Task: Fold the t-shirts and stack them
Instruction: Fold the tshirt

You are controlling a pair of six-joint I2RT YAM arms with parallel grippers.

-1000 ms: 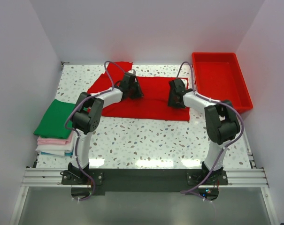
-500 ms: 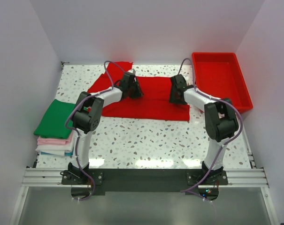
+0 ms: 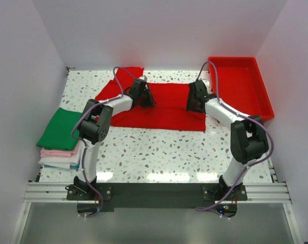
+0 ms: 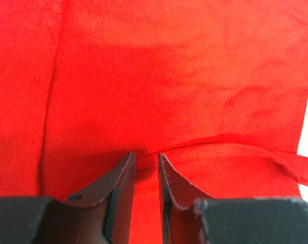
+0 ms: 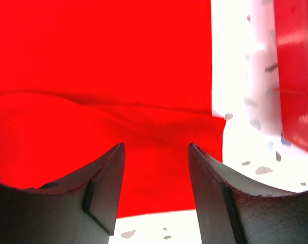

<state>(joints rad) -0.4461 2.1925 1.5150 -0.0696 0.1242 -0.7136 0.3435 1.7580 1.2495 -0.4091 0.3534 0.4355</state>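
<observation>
We see plain white walls (image 3: 159, 30) closing the space at the top, left and right of the overhead view. Below them lies a white table top (image 3: 164, 152) flecked with dark terrazzo chips, under bright even light that glares pale along its near edge. An aluminium rail (image 3: 159, 190) runs across the lower frame, with a grey surface (image 3: 154, 226) beneath it.

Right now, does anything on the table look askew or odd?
The red t-shirt is only partly folded, one sleeve splayed toward the far left corner. The green t-shirt sits skewed atop the stack, overhanging it.
</observation>
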